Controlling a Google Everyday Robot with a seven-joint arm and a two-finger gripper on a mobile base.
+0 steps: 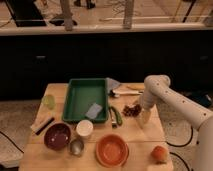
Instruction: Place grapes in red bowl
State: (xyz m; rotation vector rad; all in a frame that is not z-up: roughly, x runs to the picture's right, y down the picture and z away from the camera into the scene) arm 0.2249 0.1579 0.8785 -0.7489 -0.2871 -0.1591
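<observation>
On the pale wooden table, we start at the left edge with a small yellow-green piece. Nearer the front lies a flat dark brush-like bar, set at a slant. Next comes a round, glossy dark maroon bowl, showing only its own smooth inside. Behind it sits a rectangular green plastic tray, which holds a small grey-blue square pad in its front right corner. In front of the tray stand a white cylindrical cup and a small shiny metal cup; we cannot tell what is in either. Right of them is the round red-orange bowl, its interior bare. A slim green vegetable lies beside the tray. The grapes, a knobbly dark red cluster, rest on the table, well apart from the red-orange bowl. Just to their right the gripper points down on its smooth white arm, fingers spread and grasping nothing. A round orange fruit sits at the front right corner.
</observation>
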